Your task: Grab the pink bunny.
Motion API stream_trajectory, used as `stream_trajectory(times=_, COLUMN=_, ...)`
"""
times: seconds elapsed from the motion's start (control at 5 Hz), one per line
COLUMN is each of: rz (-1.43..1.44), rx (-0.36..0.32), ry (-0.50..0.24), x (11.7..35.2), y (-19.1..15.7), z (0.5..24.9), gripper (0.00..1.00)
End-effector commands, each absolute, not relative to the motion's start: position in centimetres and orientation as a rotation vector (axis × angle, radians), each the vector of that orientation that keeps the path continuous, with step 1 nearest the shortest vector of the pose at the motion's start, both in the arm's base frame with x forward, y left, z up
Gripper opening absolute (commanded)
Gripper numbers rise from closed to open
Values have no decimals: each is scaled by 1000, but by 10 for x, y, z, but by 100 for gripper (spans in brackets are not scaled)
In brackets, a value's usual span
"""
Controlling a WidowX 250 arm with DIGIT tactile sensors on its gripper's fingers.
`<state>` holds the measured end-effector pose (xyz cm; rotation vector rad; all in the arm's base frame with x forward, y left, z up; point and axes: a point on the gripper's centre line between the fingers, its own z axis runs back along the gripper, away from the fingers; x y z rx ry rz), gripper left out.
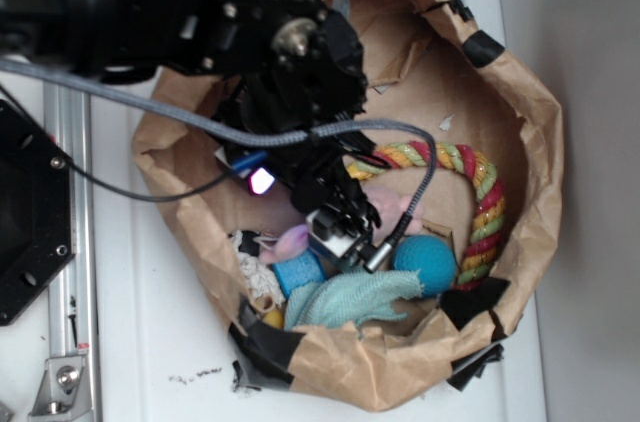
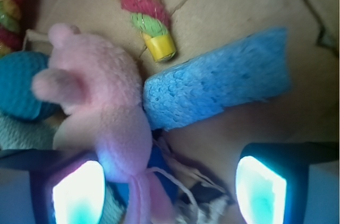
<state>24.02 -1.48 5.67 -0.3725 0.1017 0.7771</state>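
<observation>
From the wrist camera I see the pink bunny [image 2: 103, 118] filling the left half of the view: pale, fuzzy plush with a nubby pile, rounded stubby limbs poking up and to the left, and a thin floppy strip of the same fabric trailing down toward the bottom edge. I take the bunny as my landmark. Just right of it, touching its flank, lies a blue sponge [image 2: 218, 91], a flat rectangular slab with a pitted, porous face. Above the bunny curves the rope ring [image 2: 139, 2], twisted cord in pink, yellow and green strands, ending in a smooth yellow cap. To the bunny's left sits the teal ball [image 2: 20, 92], round, with a knitted surface, pressed against the plush.

The gripper [image 2: 169, 189] has its jaws spread wide; the two fingertips [image 2: 260, 189] glow pale cyan at the bottom corners, the left one just under the bunny's lower body, the right one well apart from it. Nothing is clamped between them.

From the exterior view, the gripper [image 1: 340, 232] reaches down into a crumpled brown paper bag [image 1: 520, 122] with rolled rim and black tape patches. The bunny [image 1: 400, 210] peeks out beside the fingers, and below it lies a pale green woven cloth [image 1: 350, 297] with frayed edges.
</observation>
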Motion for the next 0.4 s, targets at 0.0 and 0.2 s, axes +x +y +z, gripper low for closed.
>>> stream_trajectory(times=0.0, rz=665, rx=-332, ry=-37, x=281, y=-25, z=25, gripper=100)
stream_trajectory(times=0.2, rz=667, rx=-267, ry=-13, x=281, y=-17, z=17, gripper=0)
